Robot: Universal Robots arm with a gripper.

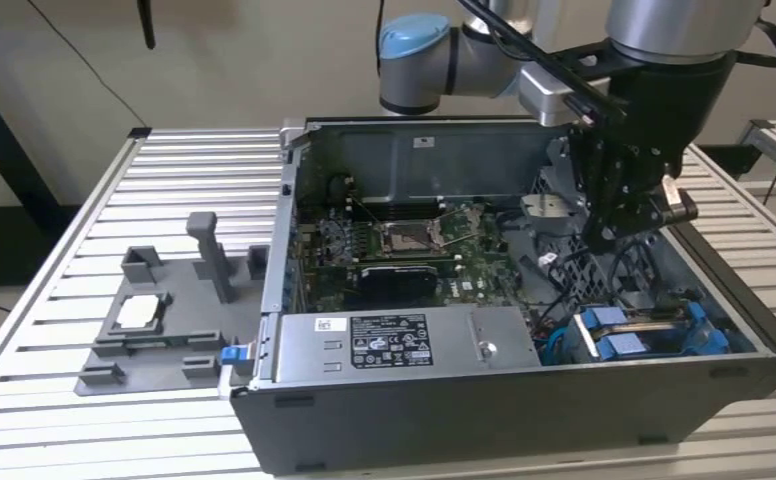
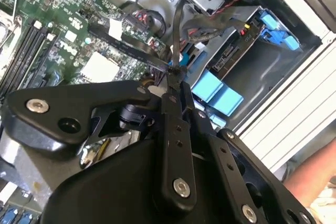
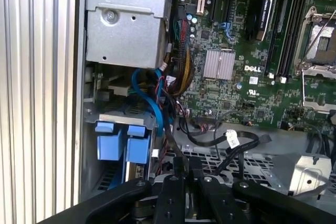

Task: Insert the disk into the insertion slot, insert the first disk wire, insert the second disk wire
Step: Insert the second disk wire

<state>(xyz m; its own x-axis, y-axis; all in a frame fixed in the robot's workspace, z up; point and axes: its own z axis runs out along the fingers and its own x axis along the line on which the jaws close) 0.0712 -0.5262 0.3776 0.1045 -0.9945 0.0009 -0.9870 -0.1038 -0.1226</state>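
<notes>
My gripper [image 1: 607,238] hangs inside the open computer case, above the drive area on the exterior view's right. In both wrist views its fingers are shut on a thin black disk wire [image 2: 175,51] that runs from the fingertips toward the drive cage; the same gripper [image 3: 185,170] and wire [image 3: 167,129] appear in the first wrist view. The disk's blue carrier tabs [image 3: 122,142] stick out of the grey insertion slot [image 2: 239,51], so the disk [image 1: 618,335] sits in the cage with its label hidden. Another blue-tabbed carrier [image 2: 275,30] sits beside it.
The grey power-supply box [image 1: 388,340] fills the case's front; the green motherboard [image 1: 402,240] lies behind it. Loose black cables [image 3: 226,140] cross the perforated floor. A grey fixture [image 1: 161,320] stands on the slatted table. A person's arm [image 2: 315,182] is beyond the case wall.
</notes>
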